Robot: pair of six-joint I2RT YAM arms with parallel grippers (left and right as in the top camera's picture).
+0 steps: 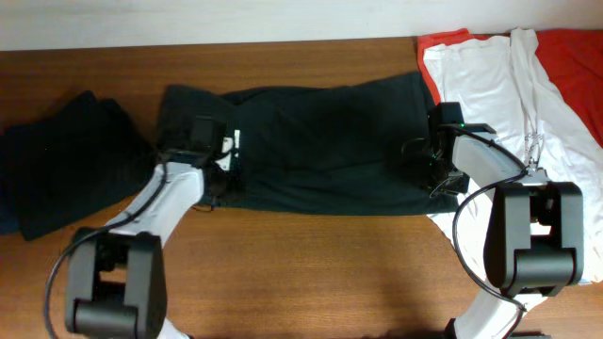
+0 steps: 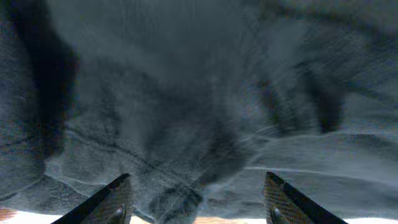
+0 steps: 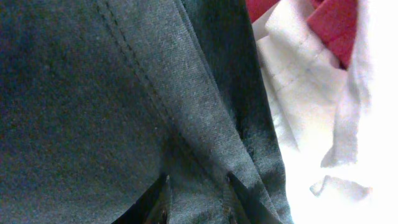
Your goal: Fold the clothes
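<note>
Left wrist, black shirt [image 2: 205, 112] blurred, edges cropped

Black T-shirt [image 1: 320, 141] lies mid-surface [image 1: 311, 273], folded into a wide band with its long side running left to right. It is mostly flat with soft creases. The right wrist view shows its double-stitched hem running diagonally and lying flat low down. Its right edge touches the white T-shirt [image 1: 480, 85], which is spread out, rumpled and unfolded at the right. Red-orange T-shirt [image 1: 575, 66] lies partly under the white one, in the far right corner. Dark T-shirt [image 1: 66, 160] lies folded at far left, just beside the black one.
</note>
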